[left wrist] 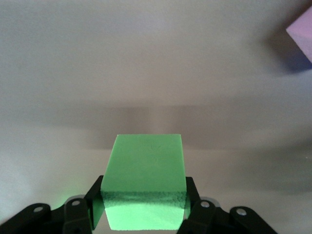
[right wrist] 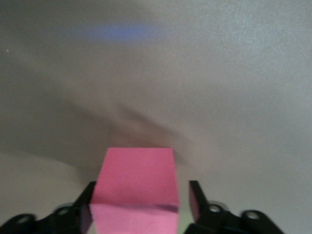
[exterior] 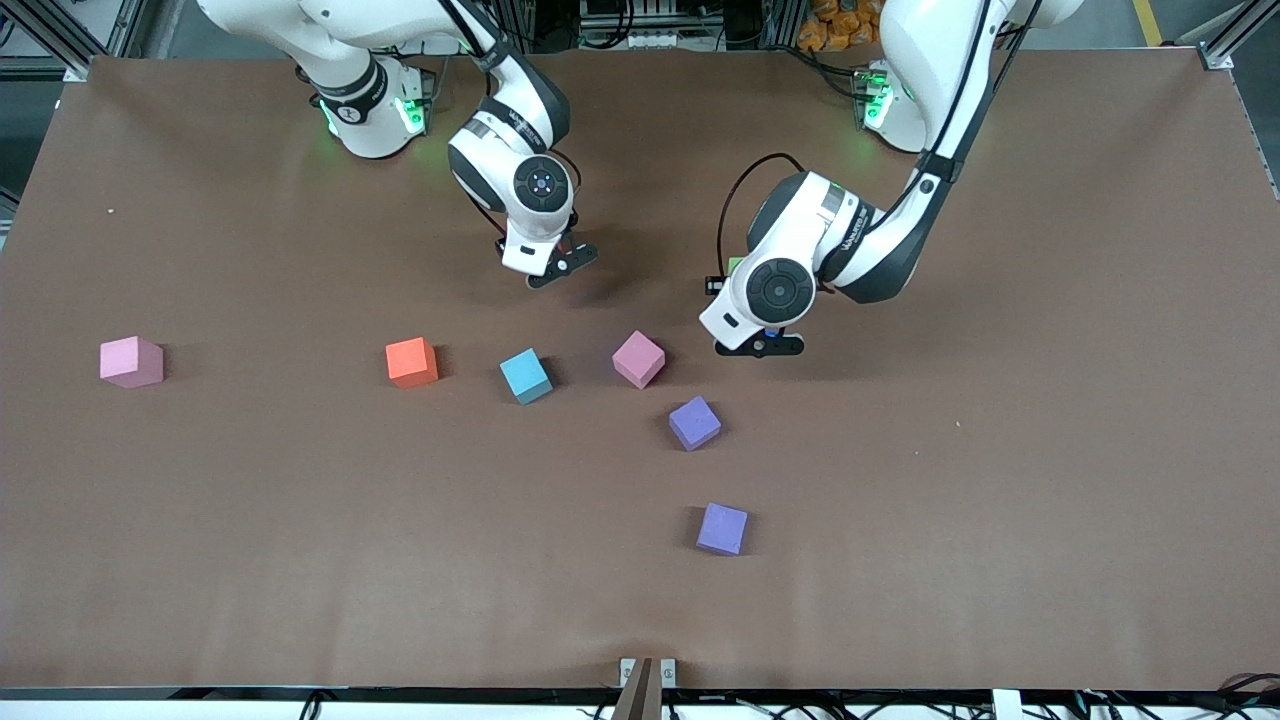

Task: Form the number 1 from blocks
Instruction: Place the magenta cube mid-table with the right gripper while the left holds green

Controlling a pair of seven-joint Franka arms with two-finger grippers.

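On the brown table point(exterior: 200, 520) lie pink point(exterior: 131, 361), orange point(exterior: 412, 361), light blue point(exterior: 526, 375) and purple point(exterior: 694, 422) blocks; a green block point(left wrist: 145, 180) shows too.

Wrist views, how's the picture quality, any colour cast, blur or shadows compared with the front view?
Left wrist view: the green block glows oversaturated, with its shadow band on the washed-out grey table. Right wrist view: the pink block is soft-edged, with a blue streak of light on the table and a diagonal shadow. Front view: even light, table brown, each block casting a short soft shadow.
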